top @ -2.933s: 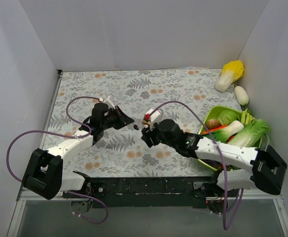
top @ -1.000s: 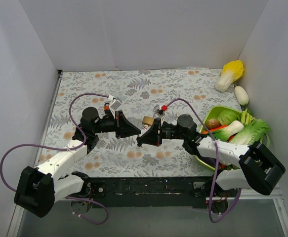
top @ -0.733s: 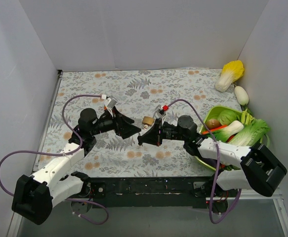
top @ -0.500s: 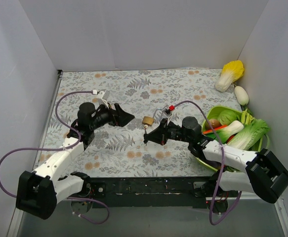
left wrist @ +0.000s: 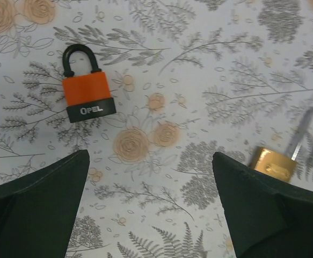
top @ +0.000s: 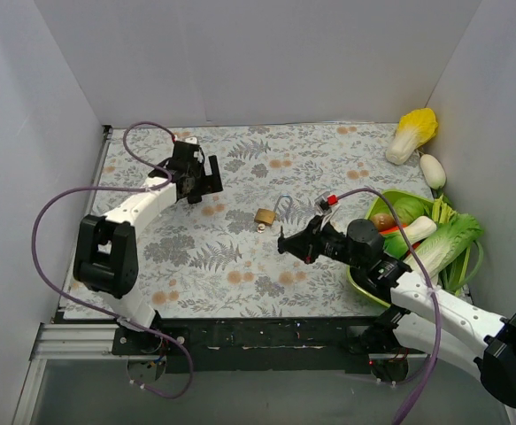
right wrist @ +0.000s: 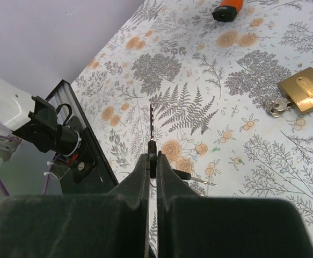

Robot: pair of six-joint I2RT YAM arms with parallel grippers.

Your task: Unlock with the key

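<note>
A brass padlock (top: 265, 215) lies on the floral tablecloth with its silver shackle (top: 284, 205) swung open. It also shows in the left wrist view (left wrist: 274, 164) and the right wrist view (right wrist: 304, 88). My right gripper (top: 286, 241) hovers to its near right, shut (right wrist: 152, 158) on the black head of a key (right wrist: 152, 121) whose blade points forward; a second key (right wrist: 199, 180) dangles beneath. My left gripper (top: 200, 177) is at the back left, open (left wrist: 151, 204) with nothing between its fingers (left wrist: 33, 204).
An orange and black padlock (left wrist: 86, 94) lies shut on the cloth ahead of the left gripper, and the right wrist view catches it too (right wrist: 228, 8). A green basket (top: 399, 196) of vegetables stands at the right. A cabbage (top: 414, 133) and a white radish (top: 433, 170) lie behind the basket. White walls close in three sides.
The left gripper has opened and swung away to the back left. The right gripper has shifted slightly to the right and up with the key. The brass padlock has stayed in place.
</note>
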